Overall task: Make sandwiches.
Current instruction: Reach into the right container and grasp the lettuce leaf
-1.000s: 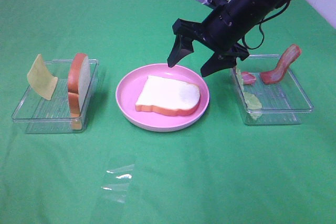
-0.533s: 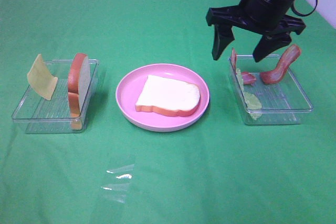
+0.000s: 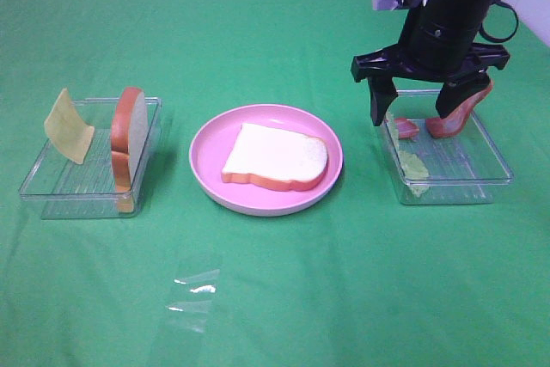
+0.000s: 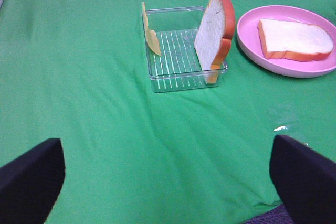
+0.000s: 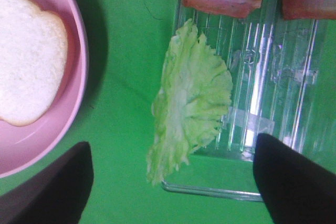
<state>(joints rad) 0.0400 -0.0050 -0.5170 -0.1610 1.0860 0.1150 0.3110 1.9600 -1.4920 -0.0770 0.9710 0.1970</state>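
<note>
One bread slice [image 3: 277,157] lies flat on the round pink plate [image 3: 210,165]; it also shows in the right wrist view [image 5: 29,56] and the left wrist view [image 4: 294,39]. A second bread slice [image 3: 129,135] stands on edge in the left clear tray [image 3: 51,186] beside a yellow cheese square [image 3: 68,125]. The right clear tray [image 3: 481,169] holds pale green lettuce [image 5: 190,100] and reddish bacon strips [image 3: 460,113]. My right gripper [image 3: 416,107] is open and empty, hanging over the right tray above the lettuce. My left gripper [image 4: 168,174] is open, well short of the left tray [image 4: 181,80].
A green cloth covers the table. A scrap of clear film [image 3: 193,294] lies on the cloth in front of the plate. The lettuce hangs over the right tray's edge on the plate side.
My right gripper has swung from above the plate's far rim to the right over the right tray, still open. Nothing else has moved.
</note>
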